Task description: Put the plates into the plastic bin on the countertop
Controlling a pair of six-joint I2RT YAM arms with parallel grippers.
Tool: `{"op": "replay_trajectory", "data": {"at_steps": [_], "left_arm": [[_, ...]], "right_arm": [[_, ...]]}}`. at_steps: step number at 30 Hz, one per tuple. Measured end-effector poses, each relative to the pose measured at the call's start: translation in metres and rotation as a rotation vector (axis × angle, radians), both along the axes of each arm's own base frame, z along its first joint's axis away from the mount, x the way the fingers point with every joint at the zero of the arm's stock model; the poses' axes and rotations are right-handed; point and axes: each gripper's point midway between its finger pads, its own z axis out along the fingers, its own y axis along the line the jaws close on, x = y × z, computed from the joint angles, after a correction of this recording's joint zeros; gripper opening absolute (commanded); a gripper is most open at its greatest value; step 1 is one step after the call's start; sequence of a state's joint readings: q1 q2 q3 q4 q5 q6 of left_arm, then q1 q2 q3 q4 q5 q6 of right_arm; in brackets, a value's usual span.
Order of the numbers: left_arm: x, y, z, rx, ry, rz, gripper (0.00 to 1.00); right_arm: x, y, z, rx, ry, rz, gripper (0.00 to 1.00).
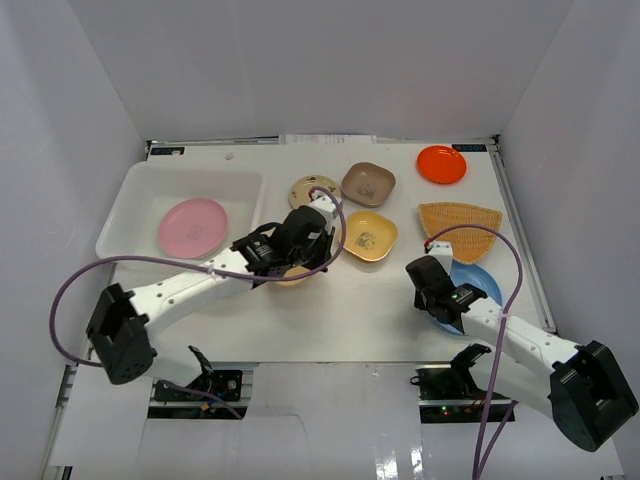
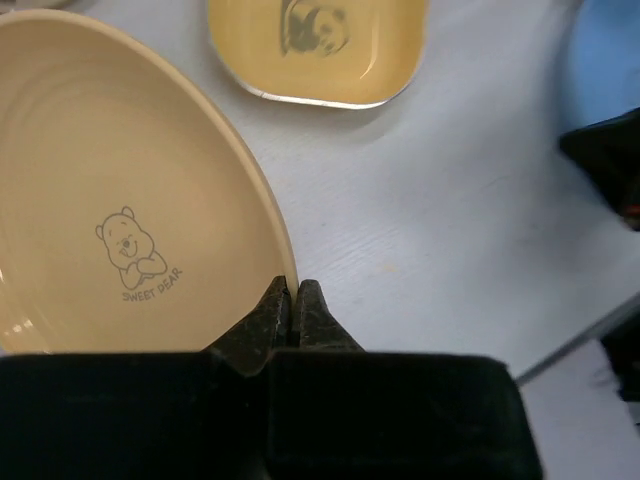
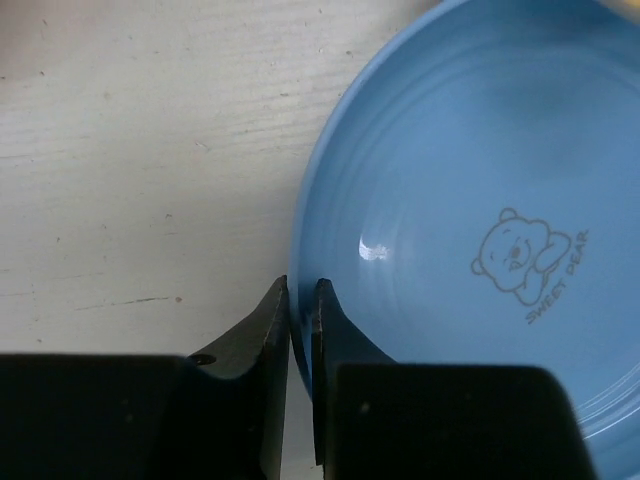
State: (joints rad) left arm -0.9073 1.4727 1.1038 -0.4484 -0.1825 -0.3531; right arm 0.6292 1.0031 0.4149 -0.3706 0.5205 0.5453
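My left gripper is shut on the rim of a round cream plate, which my arm mostly hides in the top view. In the left wrist view the fingertips pinch the right rim of the cream plate, which has a bear print. My right gripper is shut on the left rim of the blue plate; the right wrist view shows the jaws closed over that blue rim. The plastic bin at the far left holds a pink plate.
On the countertop lie a patterned cream plate, a brown square plate, a yellow square plate, an orange-red plate and a woven fan plate. White walls enclose the top.
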Motion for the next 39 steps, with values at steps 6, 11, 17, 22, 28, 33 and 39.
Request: {"op": "replay_trajectory", "data": {"at_steps": [6, 11, 17, 22, 28, 33, 39], "left_arm": [[-0.005, 0.004, 0.132, -0.245, -0.180, 0.007, 0.00], [0.015, 0.040, 0.207, -0.238, -0.359, 0.154, 0.00], [0.082, 0.126, 0.183, -0.023, -0.370, 0.408, 0.00], [0.123, 0.195, 0.092, 0.188, -0.200, 0.562, 0.00], [0.141, 0.221, 0.023, 0.296, -0.035, 0.611, 0.10], [0.145, 0.228, 0.004, 0.309, 0.013, 0.628, 0.68], [0.147, 0.220, 0.026, 0.218, -0.029, 0.637, 0.98]], "right_arm": [[0.001, 0.007, 0.021, 0.069, -0.064, 0.041, 0.08], [-0.003, 0.032, 0.048, 0.239, -0.130, 0.112, 0.08], [-0.012, 0.067, 0.088, 0.436, -0.187, 0.232, 0.08], [-0.021, 0.094, 0.130, 0.572, -0.233, 0.326, 0.08], [-0.036, 0.119, 0.141, 0.623, -0.201, 0.416, 0.08], [-0.047, 0.150, 0.160, 0.609, -0.188, 0.524, 0.08], [-0.050, 0.205, 0.208, 0.589, -0.272, 0.684, 0.08]]}}
